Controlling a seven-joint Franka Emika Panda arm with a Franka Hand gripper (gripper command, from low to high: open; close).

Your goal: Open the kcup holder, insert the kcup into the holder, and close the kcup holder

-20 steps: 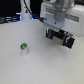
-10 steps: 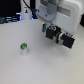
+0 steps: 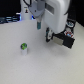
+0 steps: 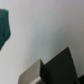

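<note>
Exterior view | kcup (image 3: 23, 48) upright on white table (image 3: 45, 65), well apart from kcup holder (image 3: 65, 38) at the exterior view's right | gripper (image 3: 48, 34) beside holder, kcup toward the left | finger spread: cannot tell.

kcup (image 3: 23, 48) on table (image 3: 45, 67), holder (image 3: 65, 39) well right
</note>
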